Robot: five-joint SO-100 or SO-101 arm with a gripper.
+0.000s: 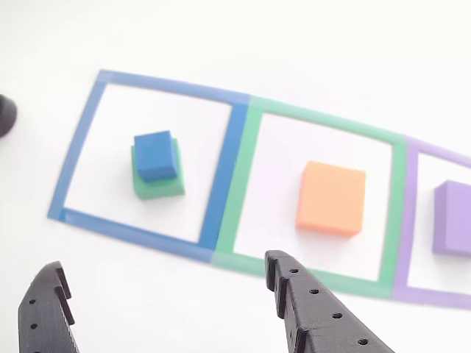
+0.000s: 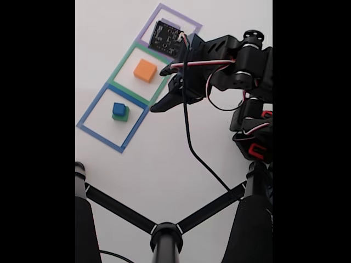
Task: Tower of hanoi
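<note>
In the other view my end effector (image 1: pixel 173 294) gapes wide and empty; beyond it, blue block (image 1: pixel 156 155) sits on green block (image 1: pixel 157 179), orange block (image 1: pixel 332 198) ahead, purple block (image 1: pixel 453 218) far right.

In the fixed view my end effector (image 2: pixel 160 105) hovers beside orange; I judge most stacking remains.

Bright, even light whitens the table (image 1: pixel 221 44), shadows faint; the close view looks slightly soft.

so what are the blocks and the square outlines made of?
Blocks, e.g. orange block and blue block on green block: likely foam or matte plastic; soft edges, no glare. Outlines, e.g. green outline: flat, slightly translucent where they overlap, probably tape or print.
</note>
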